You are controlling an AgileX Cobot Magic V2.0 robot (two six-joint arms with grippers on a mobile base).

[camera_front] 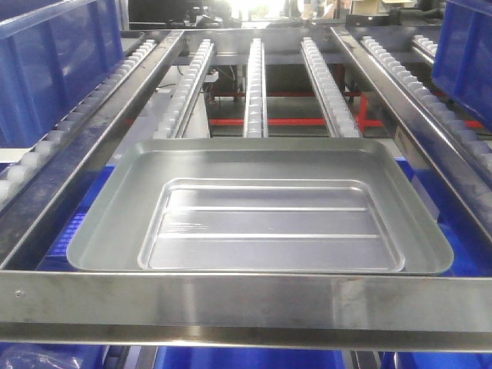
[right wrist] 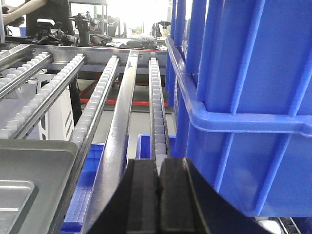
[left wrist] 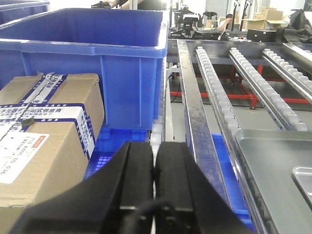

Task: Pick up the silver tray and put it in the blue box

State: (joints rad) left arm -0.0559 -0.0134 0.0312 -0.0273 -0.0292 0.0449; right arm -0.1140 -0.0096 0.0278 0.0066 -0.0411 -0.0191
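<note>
Three roller rails (camera_front: pixel 254 84) run under one silver tray (camera_front: pixel 261 165).

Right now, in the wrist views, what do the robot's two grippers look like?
Both look alike. The left gripper has two broad, matte black fingers with flat tops and squared tips, widening toward a black body. The right gripper shows the same black fingers. No markings or labels show; the arms themselves are out of view.

Factory floor, with roller conveyor tracks (camera_front: pixel 255 84) and blue crates (left wrist: pixel 97 58)
</note>
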